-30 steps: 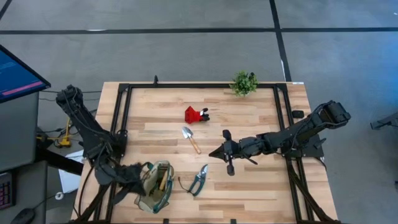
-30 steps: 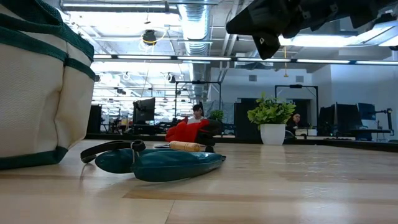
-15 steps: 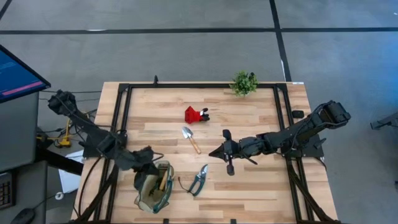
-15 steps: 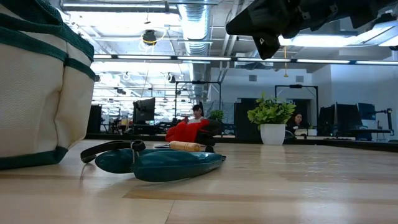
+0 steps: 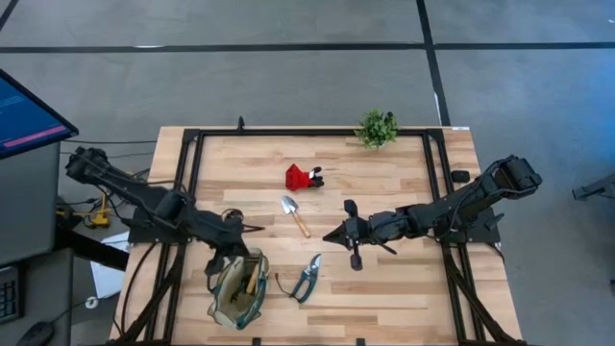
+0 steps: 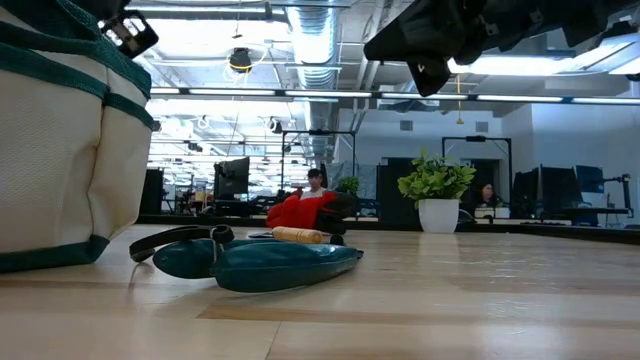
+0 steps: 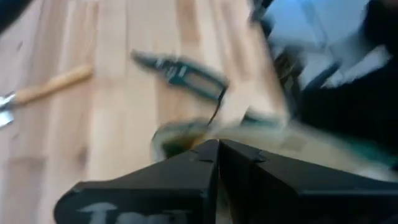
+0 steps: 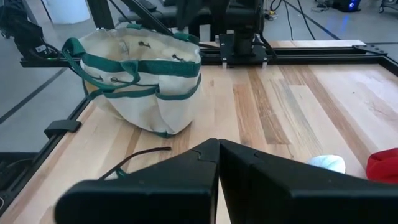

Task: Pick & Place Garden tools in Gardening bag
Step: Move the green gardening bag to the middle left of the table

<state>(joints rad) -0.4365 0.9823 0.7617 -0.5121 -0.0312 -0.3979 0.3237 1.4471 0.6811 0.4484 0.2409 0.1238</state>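
1. Grey floor surrounds a pale wooden worktop (image 5: 384, 288) framed by black rails; the low view looks across it into a bright open office.
2. At 7 o'clock on the worktop stands the gardening bag (image 5: 239, 289), soft tan canvas with green trim, mouth up, a wooden handle showing inside.
3. Just beside the bag, toward 6 o'clock, lie the pruning shears (image 5: 307, 277), flat and free of the bag.
4. Near the centre lies 1 trowel (image 5: 294, 214), silver blade toward 11 o'clock, wooden handle toward 5 o'clock; the red-and-black tool (image 5: 303, 178) sits beyond it toward 12 o'clock.
5. A small plant (image 5: 377, 128) stands at the 1 o'clock edge and is no part of the job.
6. The left hand (image 5: 243, 252) hangs just above the bag's 12 o'clock rim, fingers pressed together, pinching nothing.
7. The right hand (image 5: 328, 235) hovers right of centre, tips pointing toward 9 o'clock, fingers likewise pressed together and empty.
8. Handling, as a judgement: the trowel looks stiff and light; its round wooden handle offers the surest hold, while the thin blade lies too flat to pinch.
9. The shears seem heavier, with smooth coated grips that could slip or swing apart; taking them across both handles near the pivot looks safest.
10. The bag is limp, so a tool dropped on its rim may fold it.
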